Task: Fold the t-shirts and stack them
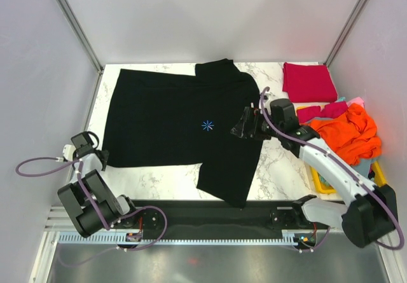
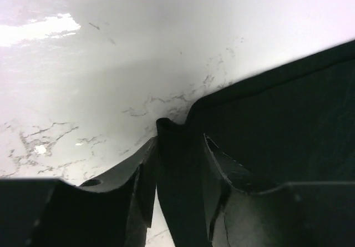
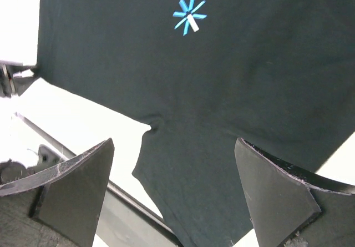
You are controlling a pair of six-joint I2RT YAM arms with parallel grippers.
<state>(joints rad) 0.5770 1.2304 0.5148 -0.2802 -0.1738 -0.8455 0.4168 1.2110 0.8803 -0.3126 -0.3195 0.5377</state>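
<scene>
A large black t-shirt [image 1: 165, 121] with a small blue star logo [image 1: 207, 125] lies spread flat on the marble table, hem to the left and sleeves at the far and near sides. My left gripper [image 1: 100, 158] is at its near-left hem corner, closing on a fold of the black cloth [image 2: 180, 147]. My right gripper [image 1: 244, 125] is open and empty above the shirt's right part; the right wrist view shows the shirt [image 3: 222, 80] and its near sleeve below the gripper [image 3: 175, 186]. A folded crimson t-shirt [image 1: 310, 82] lies at the far right.
A heap of orange [image 1: 346, 133], pink [image 1: 357, 101], red [image 1: 324, 110] and light blue [image 1: 364, 166] shirts fills the yellow basket [image 1: 380, 172] at the right edge. Grey walls enclose the table [image 1: 165, 181]. A black rail [image 1: 210, 216] runs along the near edge.
</scene>
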